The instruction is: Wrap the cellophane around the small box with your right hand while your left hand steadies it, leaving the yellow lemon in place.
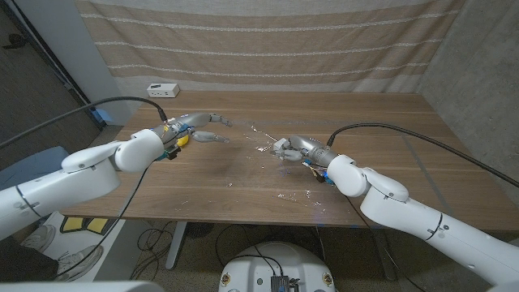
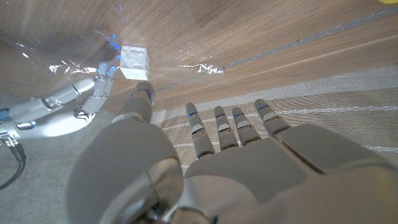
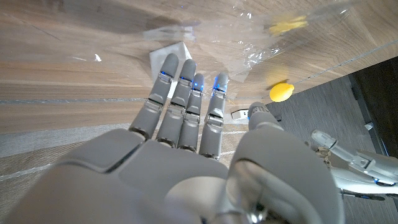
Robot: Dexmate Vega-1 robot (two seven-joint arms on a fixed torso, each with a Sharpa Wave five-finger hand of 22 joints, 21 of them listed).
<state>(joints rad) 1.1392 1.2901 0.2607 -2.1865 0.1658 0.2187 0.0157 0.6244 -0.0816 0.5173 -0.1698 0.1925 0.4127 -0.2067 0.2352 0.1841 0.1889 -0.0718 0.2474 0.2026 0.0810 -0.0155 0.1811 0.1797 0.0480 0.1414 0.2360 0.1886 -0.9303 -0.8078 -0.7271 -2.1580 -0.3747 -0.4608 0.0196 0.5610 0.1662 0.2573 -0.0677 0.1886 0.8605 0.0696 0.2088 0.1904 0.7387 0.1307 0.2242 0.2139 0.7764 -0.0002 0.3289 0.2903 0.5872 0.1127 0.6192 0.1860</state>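
Backdrop: a tan cloth with pale stripes (image 1: 268, 40) hangs behind a wooden bench (image 1: 381, 138).
Small box: one small white box (image 2: 134, 61), roughly cubic, so no long axis can be told; it sits on the bench near the middle, toward the right arm's side, one face turned up. In the right wrist view it shows as a pale square (image 3: 169, 57) just past the fingertips.
Cellophane: one clear crinkled sheet (image 1: 258, 138) spread over the middle of the bench, its glints running from near the far edge toward the front edge; the box lies at or under it, which of the two I cannot tell.
Lemon: one yellow lemon (image 3: 281, 91), its long axis roughly along the bench; in the head view it shows as a yellow patch (image 1: 183, 138) right by the left wrist, toward the bench's left edge.
Left robot hand: the left robot hand (image 1: 203, 128) hovers open over the left half of the bench, fingers (image 2: 217, 127) apart and stretched toward the middle, holding nothing.
Right robot hand: the right robot hand (image 1: 289, 149) is at the box, fingers (image 3: 180, 93) extended side by side, tips at the box and the cellophane; a firm grip cannot be told.
Other things: one small white device (image 1: 163, 89) lies at the far-left corner, well apart from the rest.
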